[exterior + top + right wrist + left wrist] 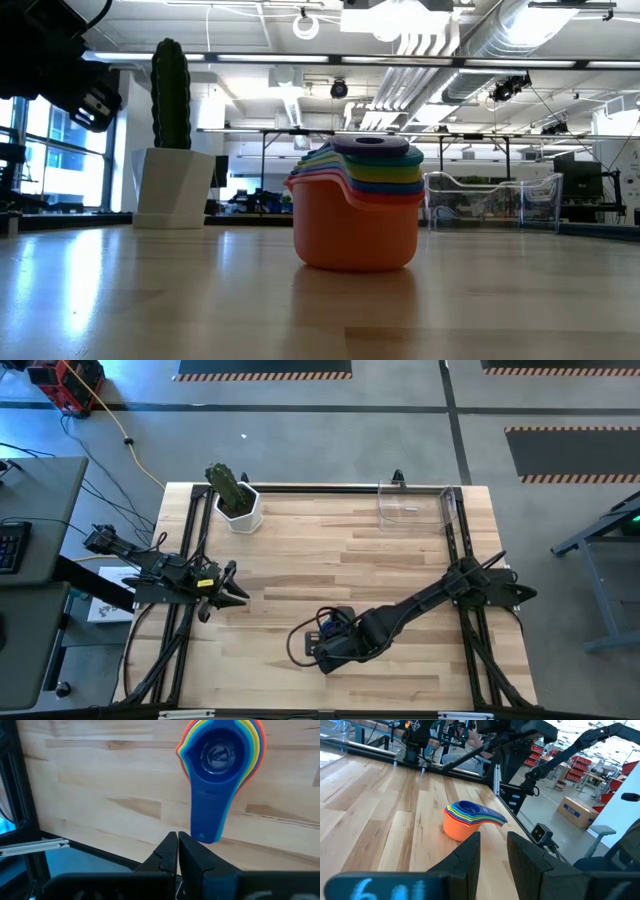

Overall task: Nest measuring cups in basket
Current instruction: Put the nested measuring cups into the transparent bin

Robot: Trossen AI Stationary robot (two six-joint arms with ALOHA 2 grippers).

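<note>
A: Cups sit nested as one stack on the bare counter, centre of the low view, orange cup outermost. In the high view the stack lies lower centre, mostly hidden under the right arm.

B: Basket?

A: Upper right of the high view, at the counter's far edge, well apart from the stack. Holds nothing visible. So nesting looks done; transfer into the basket is not.

B: Pincers?

A: Right pincer has its fingers pressed together, empty, well above the blue handle, not on it. Left pincer is spread, parked at left of the high view, pointed toward the stack.

B: Risks?

A: Judgement only: a grip on one handle may lift that cup alone, or tip the stack and spill the rest. The basket is thin-walled but much wider than the cups; a skewed lowering could catch the rim or shove it off the edge.
</note>
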